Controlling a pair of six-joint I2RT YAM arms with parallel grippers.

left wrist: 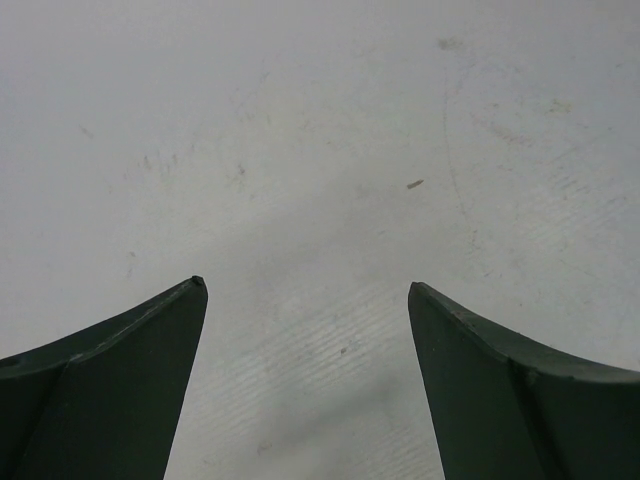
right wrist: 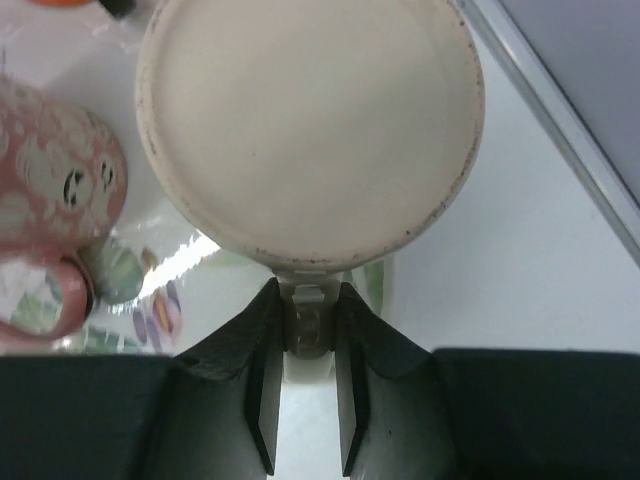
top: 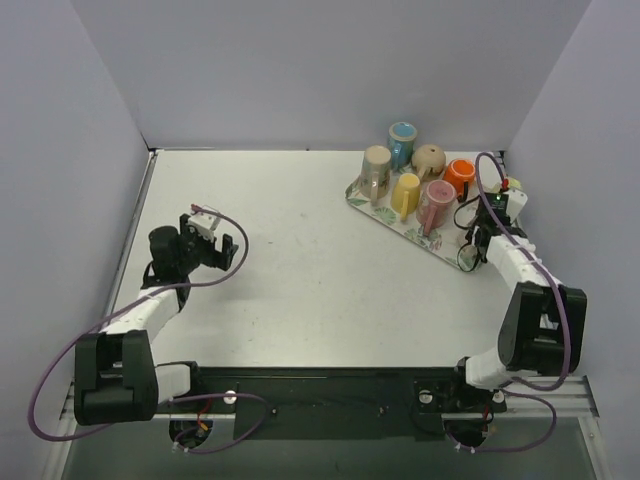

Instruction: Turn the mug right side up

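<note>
From above, the table (top: 300, 290) is white and has grey walls on three sides. A tray (top: 440, 245) lies at the far right corner, and six mugs of different colours stand on it in a group. The right claw (top: 496, 205) is at the right end of this tray, just beside the orange mug (top: 460, 176). Only a small cream part of the mug (top: 513, 185) shows behind the claw, near the right wall. From here I cannot tell how the fingers stand. The left claw (top: 215, 250) is on the left side of the table, well apart from the tray, and holds nothing.

The left wrist view shows the left claw (left wrist: 306, 285) wide open. Its two dark fingers (left wrist: 130, 380) are far from each other, and below them there is only the table (left wrist: 320, 130) with some small marks.

In the right wrist view the mug (right wrist: 310, 130) fills the upper part. Its flat round bottom faces the camera, so it is upside down. Its handle (right wrist: 307, 322) points to the claw. The right claw (right wrist: 307, 300) is narrow and closed on this handle, one finger (right wrist: 262, 400) touching each side. The pink mug (right wrist: 50, 200) lies at the left on the flowered tray (right wrist: 150, 320). The mug is over the right end of the tray, but I cannot tell if it rests on it.
</note>
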